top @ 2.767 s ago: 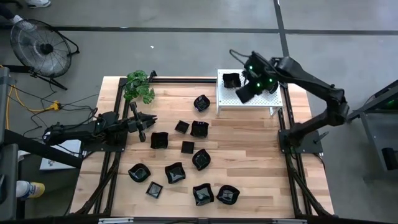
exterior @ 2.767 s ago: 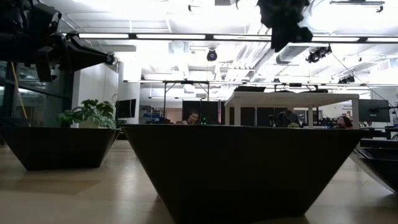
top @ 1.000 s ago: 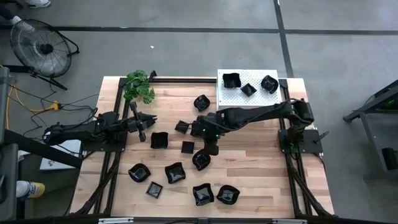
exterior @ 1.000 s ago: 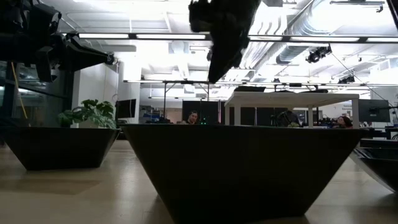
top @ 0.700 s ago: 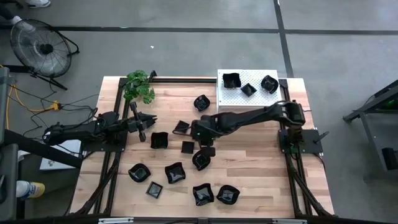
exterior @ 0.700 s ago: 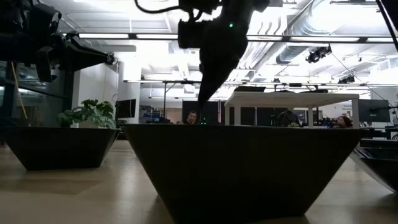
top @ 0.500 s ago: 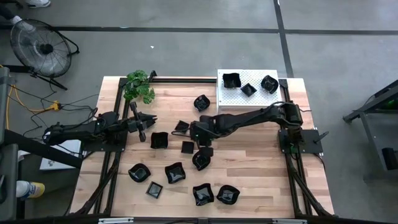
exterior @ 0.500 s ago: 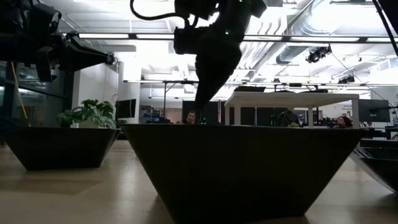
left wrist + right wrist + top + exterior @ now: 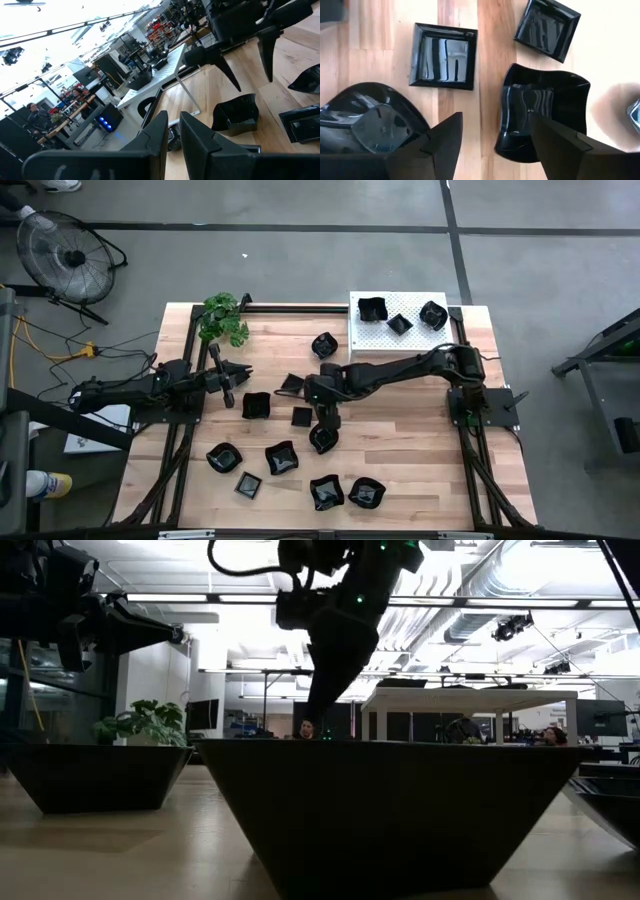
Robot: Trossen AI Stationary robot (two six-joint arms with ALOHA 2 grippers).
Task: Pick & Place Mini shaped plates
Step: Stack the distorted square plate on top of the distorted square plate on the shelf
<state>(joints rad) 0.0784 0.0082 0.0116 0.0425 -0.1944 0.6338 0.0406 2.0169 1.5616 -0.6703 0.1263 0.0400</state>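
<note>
Several glossy black mini shaped plates lie scattered on the wooden table (image 9: pixel 400 430); three more sit on the white perforated rack (image 9: pixel 440 340) at the far right. My right gripper (image 9: pixel 322 406) (image 9: pixel 495 135) is open and points steeply down over a wavy-edged plate (image 9: pixel 542 112) at mid-table. One finger stands over that plate, the other over bare wood beside its rim. A square plate (image 9: pixel 444 56) and a rounded one (image 9: pixel 370 120) lie close by. My left gripper (image 9: pixel 228 385) (image 9: pixel 173 131) waits at the left, level, shut on nothing.
A small green plant (image 9: pixel 222 318) stands at the far left corner. Black frame rails (image 9: pixel 180 460) run along both sides of the table. In the low view a big plate (image 9: pixel 380 810) fills the foreground. A strip of bare wood lies right of centre.
My right gripper has gone toward the table's left edge and sunk lower over the plates at mid-table, tipping more steeply downward. The plates lie as before.
</note>
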